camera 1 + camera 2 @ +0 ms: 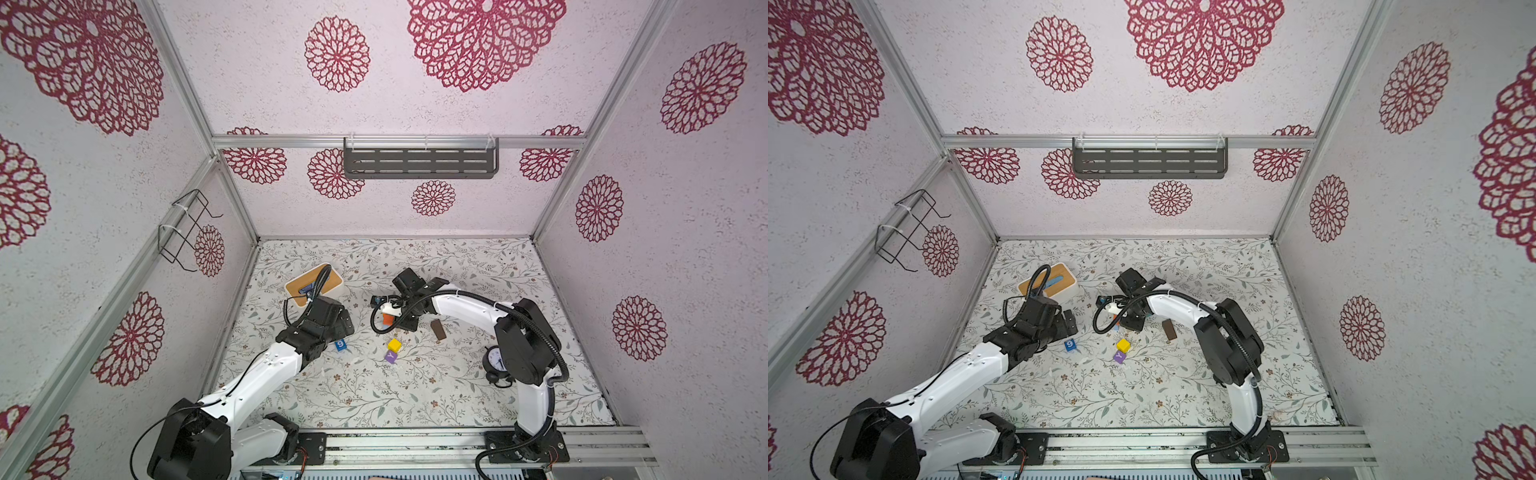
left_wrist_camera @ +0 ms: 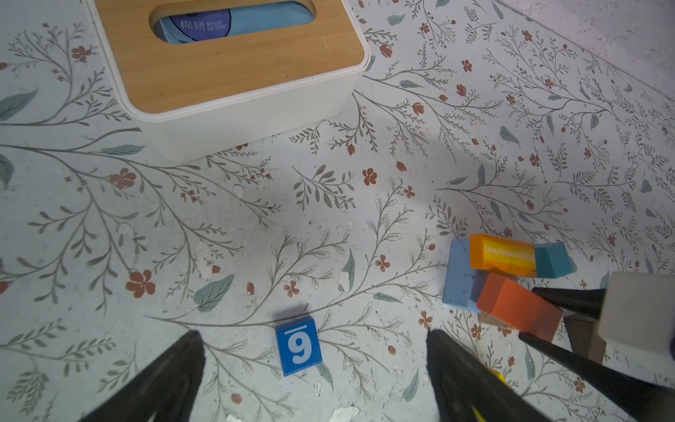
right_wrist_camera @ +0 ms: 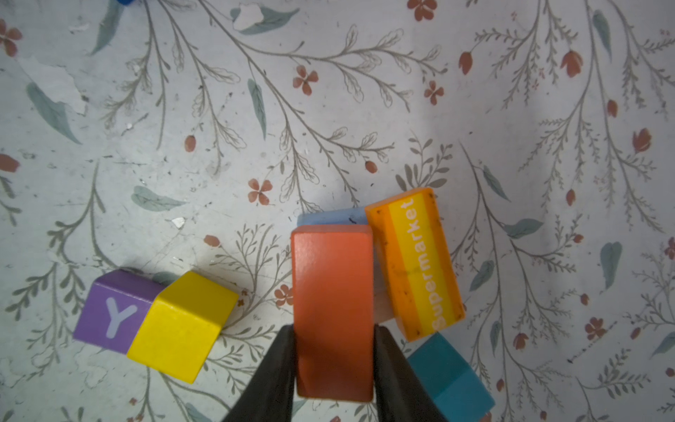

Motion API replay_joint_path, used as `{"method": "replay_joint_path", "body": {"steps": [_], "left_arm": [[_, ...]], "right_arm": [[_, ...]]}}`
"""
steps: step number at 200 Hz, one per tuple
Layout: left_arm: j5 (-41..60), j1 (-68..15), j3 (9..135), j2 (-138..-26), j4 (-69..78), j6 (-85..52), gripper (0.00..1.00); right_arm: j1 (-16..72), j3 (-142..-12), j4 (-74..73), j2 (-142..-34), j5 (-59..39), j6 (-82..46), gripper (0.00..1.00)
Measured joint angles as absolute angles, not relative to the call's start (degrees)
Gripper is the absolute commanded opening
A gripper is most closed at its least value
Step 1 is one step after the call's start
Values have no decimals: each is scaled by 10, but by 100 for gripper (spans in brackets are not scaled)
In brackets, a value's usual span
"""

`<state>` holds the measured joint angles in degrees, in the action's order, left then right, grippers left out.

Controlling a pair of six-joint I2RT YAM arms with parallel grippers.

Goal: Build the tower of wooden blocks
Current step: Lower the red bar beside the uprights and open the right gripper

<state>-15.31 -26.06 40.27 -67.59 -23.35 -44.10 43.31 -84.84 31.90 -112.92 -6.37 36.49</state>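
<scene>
Your right gripper (image 3: 334,329) is clamped on the red-orange bar (image 3: 332,292), with one black finger pressed against each long side near the bar's end. The bar sits about the middle of the bench (image 1: 415,395), on top of the low cluster that passes for the tower (image 1: 387,318). A light blue block (image 3: 328,217) shows from under its far end. The striped Supermarket block (image 3: 414,263) lies alongside it, just beside or touching. A teal block (image 3: 449,380) lies at the end of the Supermarket block. In the left wrist view a tan piece (image 2: 489,319) shows under the bar, but it is too hidden for you to make out its shape.

Toward the near edge from the cluster, the yellow cube (image 1: 394,345) and the purple Y cube (image 1: 391,356) touch each other. The dark brown bar (image 1: 438,329) lies flat by itself on the side of the cluster toward the right edge.

Your left gripper (image 2: 313,334) has its fingers spread wide and grasps nothing. The blue 9 cube (image 2: 298,347) rests on the bench in line with the gap between them, untouched, well toward the left edge from the cluster.

The white box (image 2: 237,124) with its wooden lid stands toward the far-left corner. The black alarm clock (image 1: 496,359) stands toward the right edge, partly hidden by your right arm.
</scene>
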Motion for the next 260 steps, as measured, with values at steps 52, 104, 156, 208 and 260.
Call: {"method": "replay_joint_path", "body": {"steps": [52, 104, 156, 208, 260], "left_arm": [[-151, -261, 406, -676, -234, -439, 97], [-147, -261, 410, -676, -234, -439, 97], [-139, -260, 420, -676, -237, -431, 100], [-110, -254, 458, -705, -232, -423, 54], [-70, -253, 473, -771, -216, -424, 20]], "right_arm": [[435, -848, 319, -1129, -60, 365, 42], [438, -848, 318, -1129, -58, 364, 43], [439, -852, 318, -1113, -80, 321, 39], [426, -837, 292, -1031, -89, 178, 0], [349, -704, 229, -941, -125, -12, 0]]}}
